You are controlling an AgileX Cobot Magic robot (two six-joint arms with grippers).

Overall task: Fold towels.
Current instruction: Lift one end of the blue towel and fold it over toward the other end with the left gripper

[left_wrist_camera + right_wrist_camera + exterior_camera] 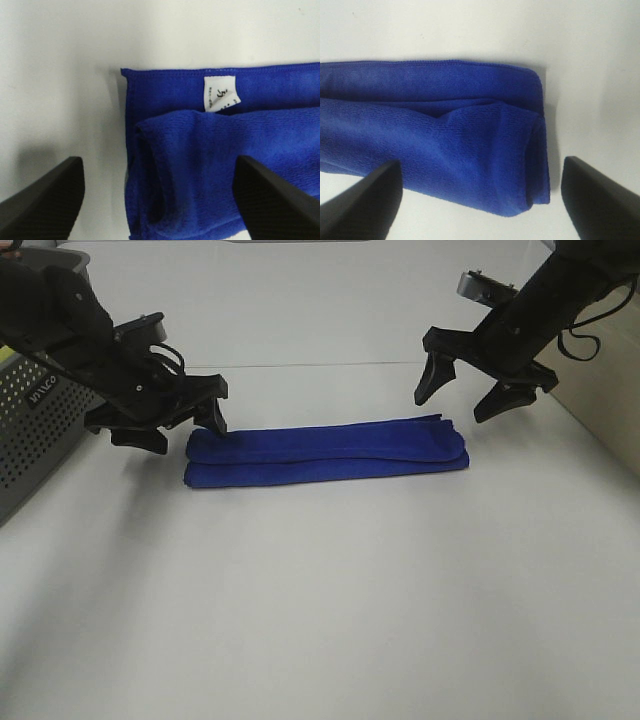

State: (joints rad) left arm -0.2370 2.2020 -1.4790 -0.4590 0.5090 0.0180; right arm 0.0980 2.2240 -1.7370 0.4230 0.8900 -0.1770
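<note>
The royal-blue towel (327,451) lies folded lengthwise into a long narrow strip on the white table. My left gripper (183,426) is open and empty, hovering just above and beside the towel's left end. The left wrist view shows that end (210,165) with its white tag (220,93) and folded layers between the spread fingers (45,200). My right gripper (471,395) is open and empty, raised above the towel's right end. The right wrist view shows that end (445,135) between the spread fingers (600,195).
A grey perforated basket (35,420) stands at the left edge, behind my left arm. A beige surface (600,390) borders the table at the right, next to my right arm. The white table (320,600) stretches in front of the towel.
</note>
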